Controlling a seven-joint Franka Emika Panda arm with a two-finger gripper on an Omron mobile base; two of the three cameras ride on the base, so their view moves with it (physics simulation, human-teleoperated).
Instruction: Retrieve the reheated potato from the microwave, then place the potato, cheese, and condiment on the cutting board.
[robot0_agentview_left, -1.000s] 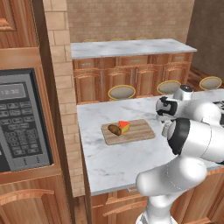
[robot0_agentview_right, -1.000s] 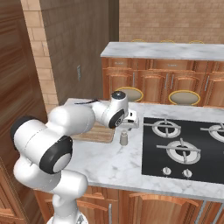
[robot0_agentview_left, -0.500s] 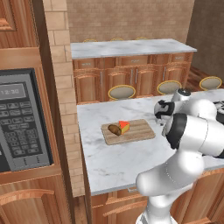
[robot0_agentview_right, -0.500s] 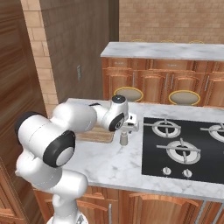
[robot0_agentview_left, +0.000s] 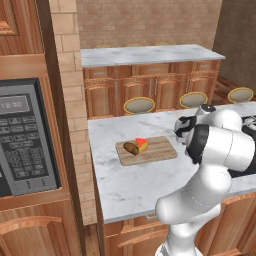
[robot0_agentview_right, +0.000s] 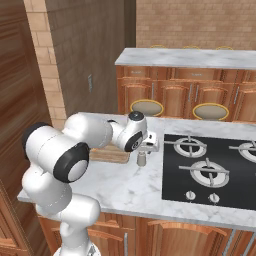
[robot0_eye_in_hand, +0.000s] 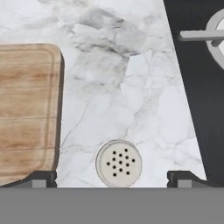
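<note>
Pale grey and rigid, the condiment (robot0_eye_in_hand: 118, 163) stands upright on the marble surface (robot0_eye_in_hand: 131, 87) between cutting board (robot0_eye_in_hand: 26, 109) and hob (robot0_eye_in_hand: 197, 87), under your wide-open, empty pincer (robot0_eye_in_hand: 113, 177); likely light and slick, so clamp its round sides low.

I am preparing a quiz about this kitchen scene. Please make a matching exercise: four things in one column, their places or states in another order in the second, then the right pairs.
1. potato
2. condiment
3. pincer
4. cutting board

A. open, above the shaker
B. on the board, beside the cheese
C. on the marble, off the board
D. flat, on the counter

Pairs: 1-B, 2-C, 3-A, 4-D
</note>
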